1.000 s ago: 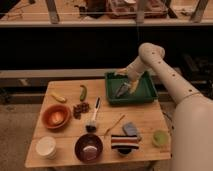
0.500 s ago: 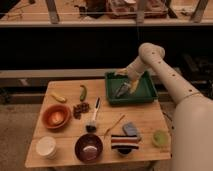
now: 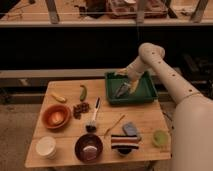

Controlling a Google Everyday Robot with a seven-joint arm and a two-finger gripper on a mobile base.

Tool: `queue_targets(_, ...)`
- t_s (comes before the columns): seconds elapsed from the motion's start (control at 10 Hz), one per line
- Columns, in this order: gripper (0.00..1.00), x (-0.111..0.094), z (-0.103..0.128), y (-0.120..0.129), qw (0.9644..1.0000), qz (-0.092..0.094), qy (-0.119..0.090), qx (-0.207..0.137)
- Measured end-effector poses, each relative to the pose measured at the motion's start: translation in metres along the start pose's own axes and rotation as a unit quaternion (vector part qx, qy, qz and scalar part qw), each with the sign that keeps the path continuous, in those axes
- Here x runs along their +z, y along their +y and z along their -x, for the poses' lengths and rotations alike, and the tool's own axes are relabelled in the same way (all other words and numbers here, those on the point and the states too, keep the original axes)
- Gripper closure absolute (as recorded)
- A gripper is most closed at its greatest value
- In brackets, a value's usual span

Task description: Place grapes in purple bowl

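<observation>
The gripper point(image 3: 124, 90) is above the green tray point(image 3: 145, 93), which sits at the far right corner of the wooden tabletop point(image 3: 146, 118). The white arm point(image 3: 167, 76) reaches it from the right, bending at an elbow above the tray's back edge. Whether the jaws are apart or together, I cannot tell (they merge with a greyish shape low in the tray). The gripper is well apart from both of the task's things.

The grapes point(image 3: 81, 108) lie on the tabletop left of centre, a small dark reddish cluster. They are just beside the right rim of the orange bowl point(image 3: 55, 116) and below the green chili point(image 3: 83, 92). They are not in any bowl.

The purple bowl point(image 3: 89, 147) stands at the near edge of the tabletop, in front of the grapes and a little to the right, with a pale patch on its inner bottom. A brush point(image 3: 93, 119) with a pale handle and dark head lies between the grapes and the purple bowl, its head pointing toward the bowl.

A white cup point(image 3: 46, 147) stands left of the purple bowl, near the front left corner. A striped bowl point(image 3: 123, 142) stands to its right (black, white and orange bands). Behind the striped bowl lie a thin wooden stick point(image 3: 115, 124) and a blue-grey sponge point(image 3: 131, 129). A small green round item point(image 3: 160, 137) sits near the right front edge. A yellow piece point(image 3: 58, 97), perhaps a banana, lies at the far left, near the chili.
</observation>
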Motion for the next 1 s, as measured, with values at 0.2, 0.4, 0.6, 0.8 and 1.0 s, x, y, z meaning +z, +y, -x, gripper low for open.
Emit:
queue_targets(0.2, 0.20, -0.006, 0.016, -0.003, 0.9997, 0.005, -0.002, -0.024)
queue_targets(0.4, 0.20, -0.011, 0.052, -0.017, 0.9979, 0.011, -0.004, -0.063)
queue_targets(0.6, 0.20, -0.012, 0.099, -0.039, 0.9948, 0.017, -0.007, -0.100)
queue_targets(0.8, 0.20, -0.004, 0.156, -0.061, 0.9893, 0.029, -0.009, -0.143)
queue_targets(1.0, 0.20, 0.012, 0.197, -0.078, 0.9837, 0.046, 0.002, -0.174)
